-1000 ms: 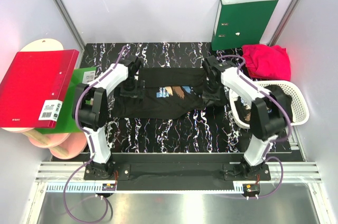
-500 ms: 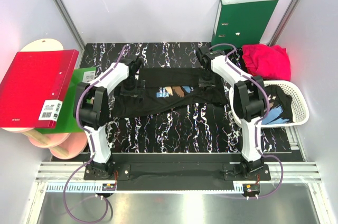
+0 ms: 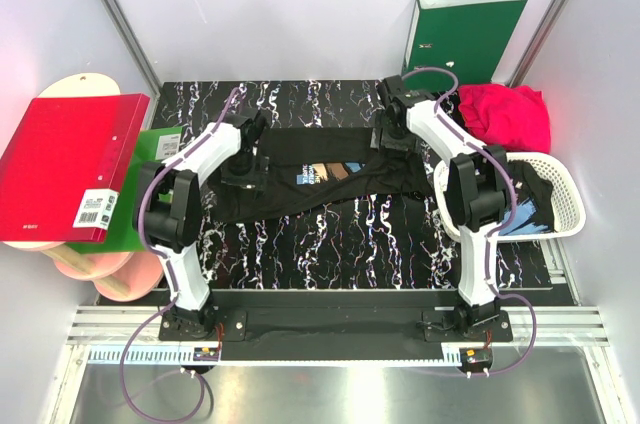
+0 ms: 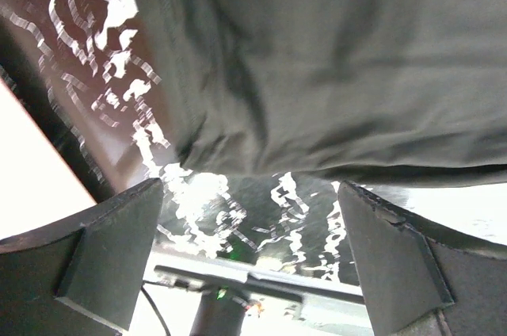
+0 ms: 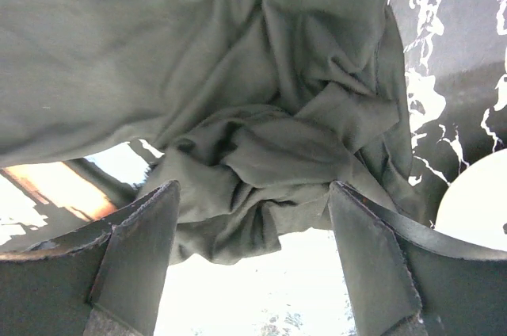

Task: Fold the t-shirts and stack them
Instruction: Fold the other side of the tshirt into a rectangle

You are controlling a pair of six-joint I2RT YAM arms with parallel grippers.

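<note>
A black t-shirt (image 3: pixel 320 149) with a tan, white and blue chest print lies spread across the middle of the marbled table (image 3: pixel 330 244). My left gripper (image 3: pixel 245 176) stands open at the shirt's left side; in the left wrist view the cloth (image 4: pixel 317 59) lies beyond my left gripper (image 4: pixel 249 249), which holds nothing. My right gripper (image 3: pixel 385 144) is open at the shirt's back right corner. A bunched fold of cloth (image 5: pixel 261 169) sits loose below my right gripper (image 5: pixel 249 265). A crimson-pink t-shirt (image 3: pixel 505 114) lies crumpled at the back right. Another black t-shirt (image 3: pixel 520 206) sits in the basket.
The white lattice basket (image 3: pixel 575 206) stands at the right table edge. A green binder (image 3: pixel 460 39) stands upright at the back right. A red binder (image 3: pixel 65 169) rests on a green one (image 3: pixel 135 214) and on round boards (image 3: pixel 120 269) at the left.
My right gripper has opened and let go of the shirt's right side. It moved from beside the basket toward the back of the table. The left gripper has barely moved.
</note>
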